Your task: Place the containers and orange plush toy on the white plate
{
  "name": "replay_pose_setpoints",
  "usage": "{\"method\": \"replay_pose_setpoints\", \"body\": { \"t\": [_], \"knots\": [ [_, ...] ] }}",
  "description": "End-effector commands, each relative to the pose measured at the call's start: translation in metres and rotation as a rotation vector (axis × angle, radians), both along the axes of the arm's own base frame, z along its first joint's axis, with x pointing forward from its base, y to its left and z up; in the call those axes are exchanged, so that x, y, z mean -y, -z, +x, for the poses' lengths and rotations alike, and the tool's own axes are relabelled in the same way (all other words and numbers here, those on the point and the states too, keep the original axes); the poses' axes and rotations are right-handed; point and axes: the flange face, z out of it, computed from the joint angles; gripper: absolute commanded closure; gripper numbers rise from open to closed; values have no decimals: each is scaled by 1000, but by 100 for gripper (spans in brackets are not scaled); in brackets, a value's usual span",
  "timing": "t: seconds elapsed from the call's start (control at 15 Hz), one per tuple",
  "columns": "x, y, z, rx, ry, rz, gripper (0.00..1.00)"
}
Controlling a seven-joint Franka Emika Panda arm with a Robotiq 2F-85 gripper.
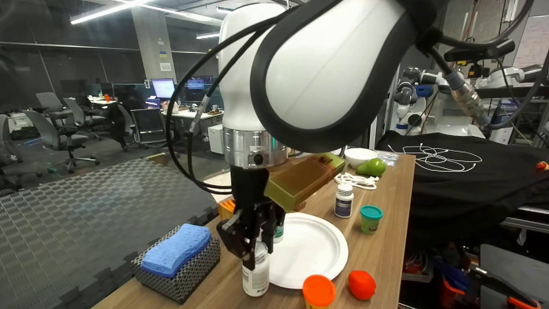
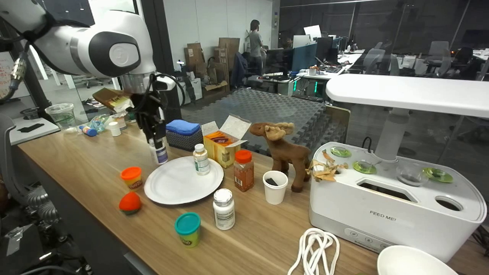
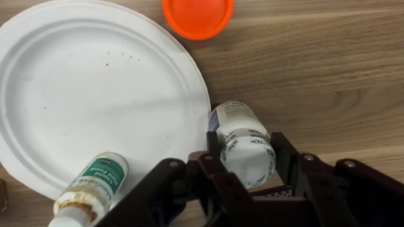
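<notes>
My gripper points down and is shut on the cap of a white bottle. The bottle looks to stand upright on the table beside the plate's rim. The white plate bears a green-labelled bottle. An orange-lidded tub and a small orange-red toy lie near the plate; whether the toy is plush I cannot tell. A teal-lidded tub and another white bottle stand beyond.
A blue sponge sits on a dark box near the gripper. Beside the plate are a yellow box, a red-lidded jar and a paper cup. A brown plush moose and a white planter stand farther along.
</notes>
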Motion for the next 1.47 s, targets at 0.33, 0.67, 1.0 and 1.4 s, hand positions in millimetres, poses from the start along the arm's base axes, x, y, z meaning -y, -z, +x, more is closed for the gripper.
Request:
{"method": "replay_pose_setpoints", "body": {
  "t": [0.33, 0.67, 1.0, 1.4],
  "knots": [
    [22, -28, 25, 76, 23, -62, 80],
    [38, -15, 29, 80, 13, -147, 80],
    [45, -2, 25, 27, 19, -163, 80],
    [50, 14, 30, 29, 67, -159, 80]
  ]
}}
